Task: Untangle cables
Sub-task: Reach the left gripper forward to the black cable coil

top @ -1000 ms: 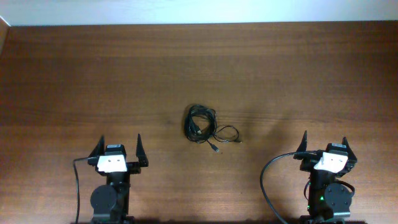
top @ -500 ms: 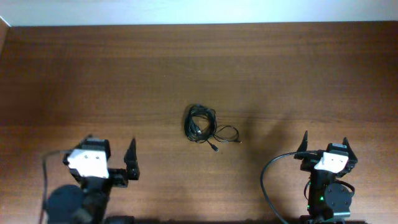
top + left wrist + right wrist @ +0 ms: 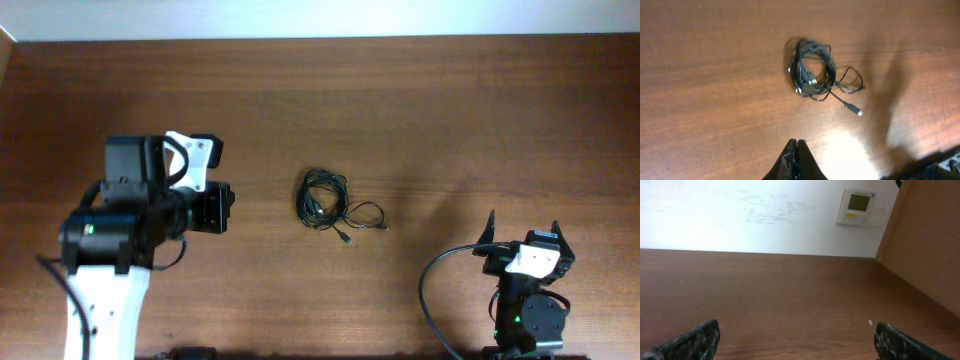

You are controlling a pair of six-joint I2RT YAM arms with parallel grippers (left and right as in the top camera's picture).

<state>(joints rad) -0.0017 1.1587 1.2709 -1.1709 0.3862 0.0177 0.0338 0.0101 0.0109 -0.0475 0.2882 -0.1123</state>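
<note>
The cables [image 3: 322,198] lie in a small knotted black bundle at the middle of the wooden table [image 3: 450,110]. A loose loop [image 3: 365,213] and a plug end [image 3: 345,240] trail to its right. My left gripper [image 3: 230,207] is lifted off the table, left of the bundle and pointing toward it. In the left wrist view the cables [image 3: 812,70] sit well ahead of the left gripper [image 3: 797,142], whose fingers are pressed together with nothing between them. My right gripper [image 3: 524,228] rests at the front right, open and holding nothing. In the right wrist view the right gripper [image 3: 796,330] has its fingers far apart.
A thick black cable [image 3: 428,290] curls beside the right arm's base. In the right wrist view a white wall with a thermostat panel [image 3: 858,206] rises behind the table, and a wooden side panel [image 3: 930,240] stands at the right.
My left arm has lifted from its rest pose at the front left and swung up over the table toward the bundle, and its gripper has gone from open to shut. The right arm has not moved.
</note>
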